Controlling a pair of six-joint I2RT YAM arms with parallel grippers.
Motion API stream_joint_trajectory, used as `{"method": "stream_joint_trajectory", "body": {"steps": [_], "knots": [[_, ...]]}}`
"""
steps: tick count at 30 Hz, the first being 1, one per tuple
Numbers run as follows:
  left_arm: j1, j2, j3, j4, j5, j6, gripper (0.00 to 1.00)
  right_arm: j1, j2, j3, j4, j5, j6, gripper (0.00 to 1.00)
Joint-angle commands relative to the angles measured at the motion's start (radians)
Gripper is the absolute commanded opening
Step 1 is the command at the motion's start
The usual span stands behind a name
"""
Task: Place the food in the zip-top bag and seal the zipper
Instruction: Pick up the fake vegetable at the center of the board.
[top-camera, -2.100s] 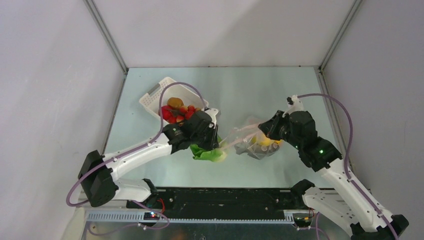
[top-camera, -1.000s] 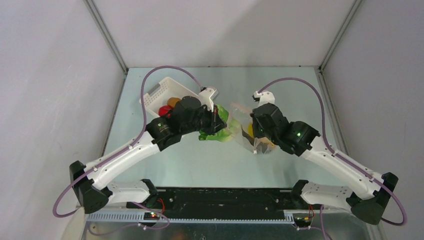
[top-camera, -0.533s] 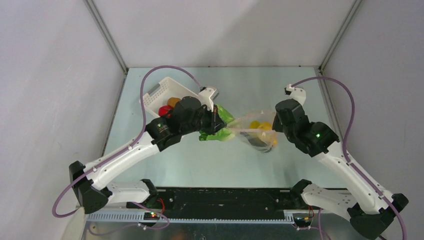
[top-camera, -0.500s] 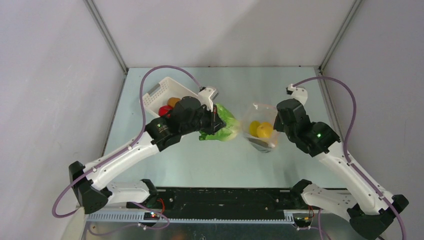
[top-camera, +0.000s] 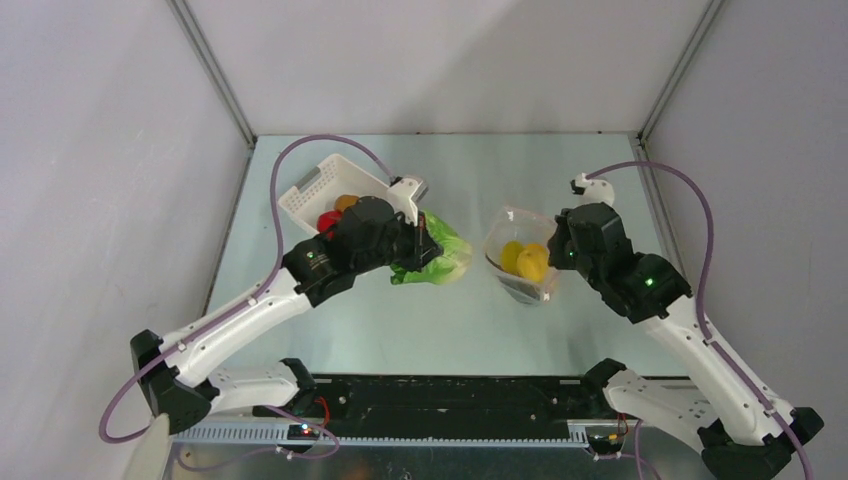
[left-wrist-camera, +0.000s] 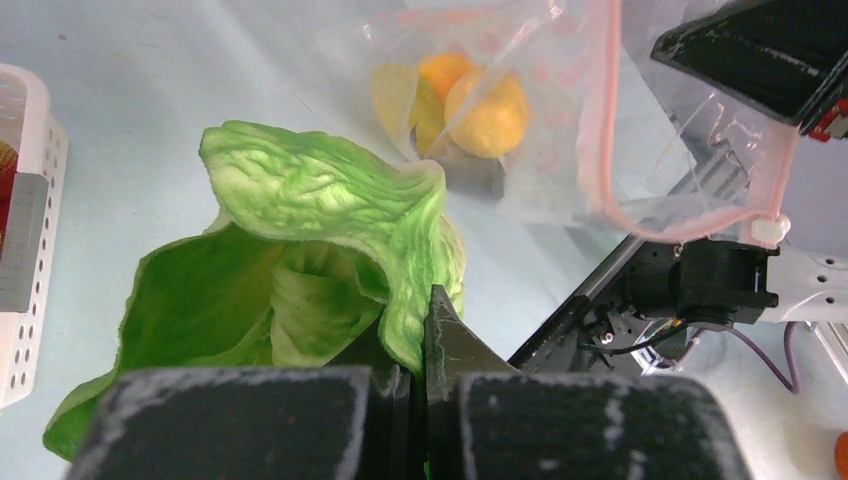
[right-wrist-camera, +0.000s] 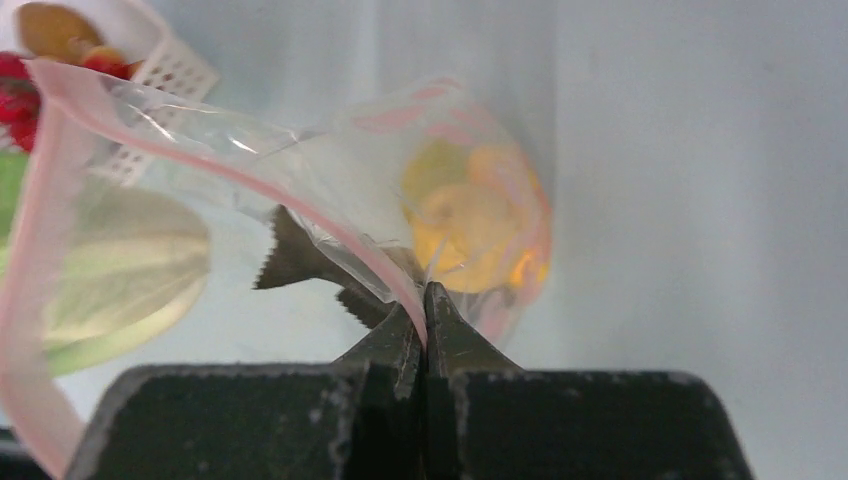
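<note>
My left gripper (top-camera: 418, 247) is shut on a green toy lettuce leaf (top-camera: 440, 255), held above the table left of the bag; the leaf fills the left wrist view (left-wrist-camera: 300, 240). My right gripper (top-camera: 553, 252) is shut on the pink zipper strip (right-wrist-camera: 330, 225) of the clear zip-top bag (top-camera: 520, 262), holding its mouth open and facing up. Three yellow-orange toy fruits (top-camera: 524, 260) lie inside the bag, also seen in the right wrist view (right-wrist-camera: 470, 225) and the left wrist view (left-wrist-camera: 470, 95). Red and orange food (top-camera: 335, 212) remains in the basket.
The white lattice basket (top-camera: 315, 190) stands at the back left, partly under my left arm. The metal frame posts and grey walls bound the table on the left, right and back. The black base rail runs along the near edge.
My left gripper lifted the lettuce leaf from the table up and back towards the basket side. My right gripper moved a little to the right and holds the bag open.
</note>
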Motion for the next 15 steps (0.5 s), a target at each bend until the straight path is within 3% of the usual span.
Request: {"method": "stream_joint_trajectory", "body": {"steps": [1, 8, 15], "knots": [[0.006, -0.059, 0.026, 0.053, -0.017, 0.007, 0.0, 0.06, -0.017, 0.0, 0.115, -0.099, -0.043, 0.0], [0.007, -0.169, 0.087, 0.004, -0.142, 0.031, 0.0, 0.168, -0.004, 0.006, 0.206, -0.017, -0.03, 0.0], [0.007, -0.264, 0.1, -0.011, -0.126, 0.033, 0.0, 0.271, 0.094, 0.08, 0.211, 0.246, 0.023, 0.0]]}}
